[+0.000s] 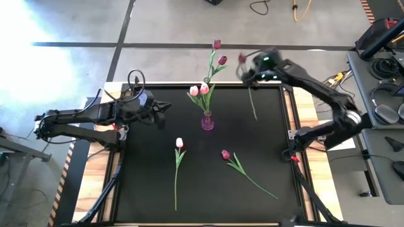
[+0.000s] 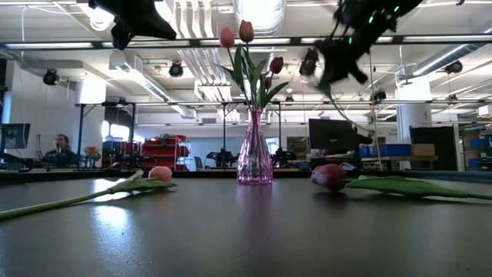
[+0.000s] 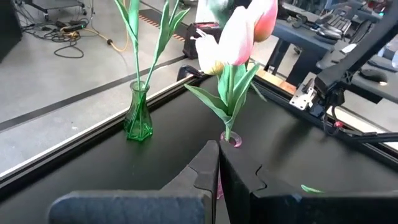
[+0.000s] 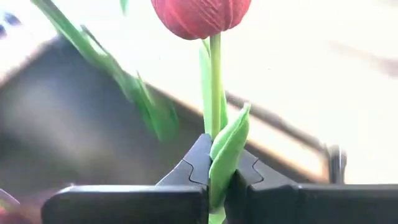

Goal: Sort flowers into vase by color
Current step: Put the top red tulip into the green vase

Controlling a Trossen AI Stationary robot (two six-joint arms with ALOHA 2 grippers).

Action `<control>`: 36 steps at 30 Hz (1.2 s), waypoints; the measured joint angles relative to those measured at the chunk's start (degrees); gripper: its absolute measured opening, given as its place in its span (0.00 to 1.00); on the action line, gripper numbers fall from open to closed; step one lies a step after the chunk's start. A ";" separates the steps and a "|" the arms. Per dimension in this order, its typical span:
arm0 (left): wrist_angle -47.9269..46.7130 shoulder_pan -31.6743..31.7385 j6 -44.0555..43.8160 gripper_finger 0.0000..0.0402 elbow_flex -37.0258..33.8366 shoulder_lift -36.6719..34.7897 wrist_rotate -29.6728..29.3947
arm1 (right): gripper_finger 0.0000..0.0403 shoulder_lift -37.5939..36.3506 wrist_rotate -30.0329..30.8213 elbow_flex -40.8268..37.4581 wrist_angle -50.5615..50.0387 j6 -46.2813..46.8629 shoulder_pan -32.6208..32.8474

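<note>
My right gripper [image 1: 248, 68] is up over the table's far edge, right of the vases, and shut on a maroon tulip [image 4: 200, 12]. A pink vase [image 1: 207, 122] stands mid-table with two pink tulips [image 1: 199, 89] in it. Behind it, a green vase [image 3: 138, 118] holds maroon tulips [image 1: 222, 60]. One pink tulip [image 1: 179, 143] and one maroon tulip [image 1: 225, 154] lie flat on the mat. My left gripper [image 1: 163, 115] hovers left of the pink vase, shut and empty. My right gripper pinches the maroon tulip's stem [image 4: 215, 118], together with a leaf [image 4: 227, 152], between its two fingers a short way below the head. The fingers lie across the stem. The tulip is lifted clear, with the long lower stem [image 1: 254, 104] trailing below the gripper.
The black mat [image 1: 145, 183] has bare room along its left side and near edge. The two loose tulips lie in the near half, stems pointing toward the near edge. Wooden table borders and arm bases [image 1: 297, 135] flank the mat. A person [image 2: 61, 146] sits far off in the room.
</note>
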 joint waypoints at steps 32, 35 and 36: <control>0.49 0.28 0.22 0.00 4.46 -1.94 -4.37 | 0.02 -1.14 -7.21 -9.75 73.91 -0.65 8.19; 0.50 0.28 0.25 0.00 4.46 -1.94 -4.39 | 0.02 0.30 -7.06 -6.40 70.89 -5.93 10.89; 0.50 0.28 0.43 0.00 4.46 -1.94 -4.39 | 0.02 1.17 -6.96 -4.84 68.68 -7.64 11.28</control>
